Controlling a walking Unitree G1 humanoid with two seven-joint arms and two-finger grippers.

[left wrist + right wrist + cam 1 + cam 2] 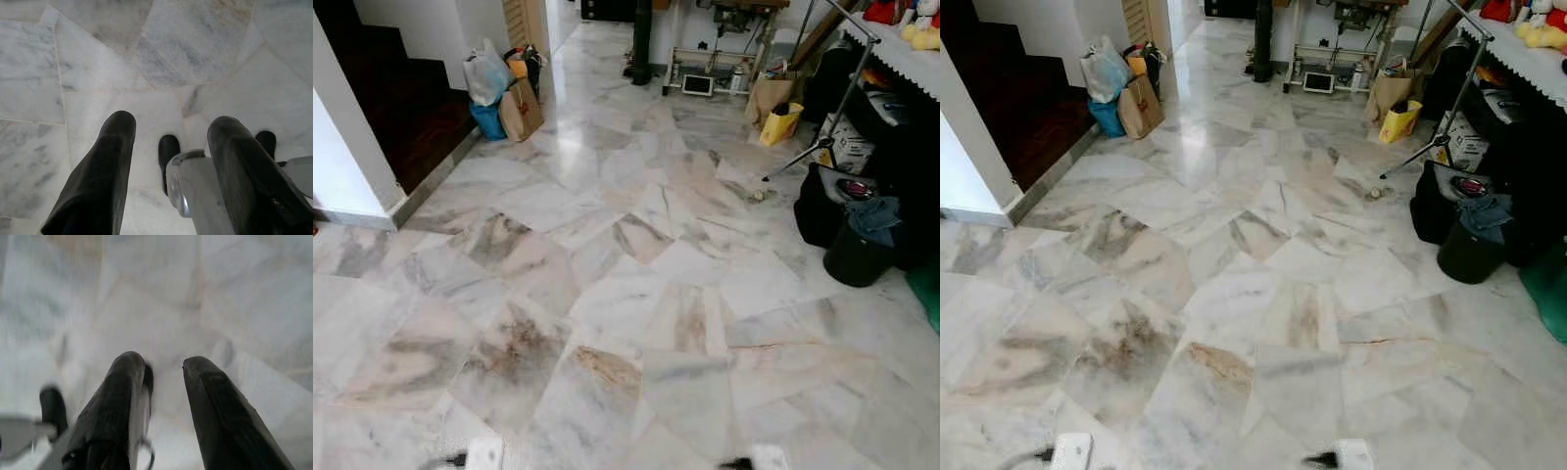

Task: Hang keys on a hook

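My left gripper point(171, 122) hangs open over the pale marble floor point(636, 294), its two black fingers point(105, 166) apart with a grey and black part showing between them. My right gripper point(164, 363) also hangs open above the floor, and that picture is blurred. A thin blurred shape point(146, 450) lies close beside one right finger; I cannot tell what it is. White parts of my two grippers show at the lower edge of the eye views.
Shopping bags point(504, 93) stand at the far left beside dark stairs point(401, 98) and a white wall corner point(342, 166). On the right are black bags point(847, 235), a metal stand point(822, 117) and a yellow bag point(780, 122). A table frame point(720, 59) stands at the back.
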